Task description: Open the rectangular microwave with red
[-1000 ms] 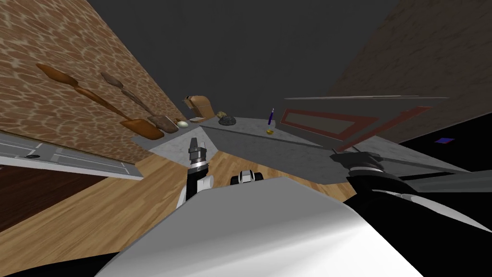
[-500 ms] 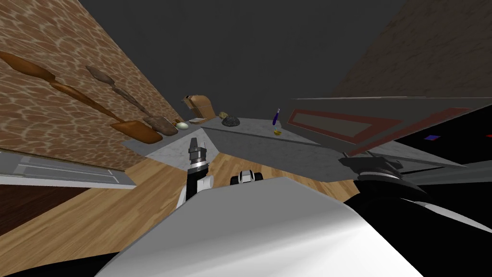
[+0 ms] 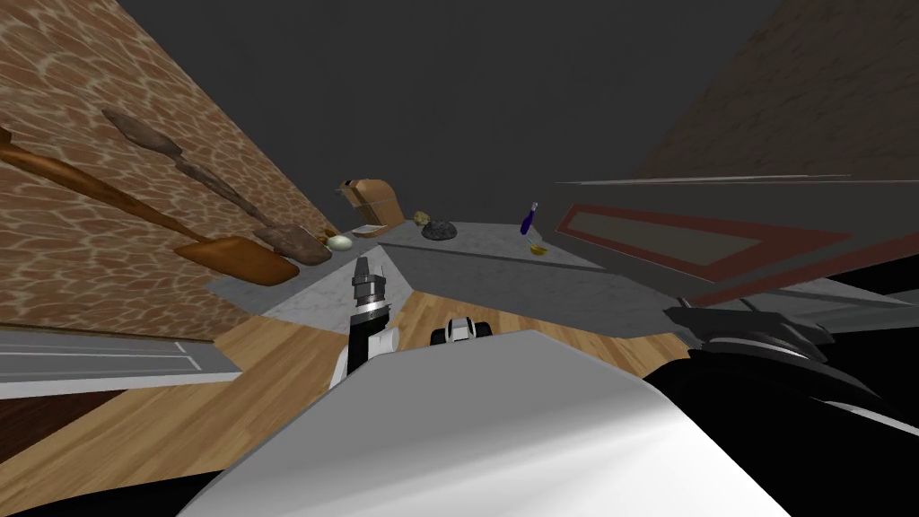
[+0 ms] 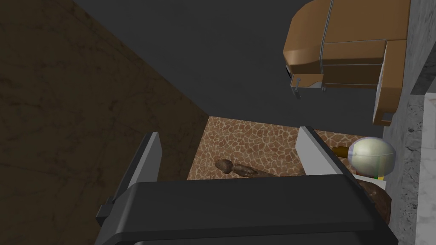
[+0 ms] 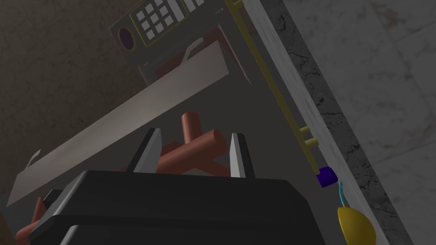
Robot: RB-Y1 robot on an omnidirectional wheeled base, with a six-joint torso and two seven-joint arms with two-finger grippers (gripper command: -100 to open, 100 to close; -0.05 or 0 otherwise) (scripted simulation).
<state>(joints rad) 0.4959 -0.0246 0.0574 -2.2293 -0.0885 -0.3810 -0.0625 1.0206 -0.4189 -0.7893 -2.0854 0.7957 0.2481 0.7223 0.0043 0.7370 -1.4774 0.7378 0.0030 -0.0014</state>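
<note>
The right gripper (image 5: 194, 136) is clenched on the red handle (image 5: 206, 146), a finger pressing each side; past the fingertips is the dark door (image 5: 251, 106) of the microwave (image 3: 691, 235), its keypad (image 5: 158, 17) farther on; a blue bottle (image 5: 326, 176) and a yellow thing (image 5: 355, 225) stand on the marble counter (image 5: 306, 85) just beside the door; the left gripper (image 4: 228, 134) hangs released and empty, facing a brown bread box (image 4: 345, 51) and a pale egg-shaped thing (image 4: 371, 154).

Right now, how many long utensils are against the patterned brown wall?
2: an orange-brown paddle, and a grey-brown paddle beside it, both ending near the white egg-shaped thing. Others may lie past the view's edge.
</note>
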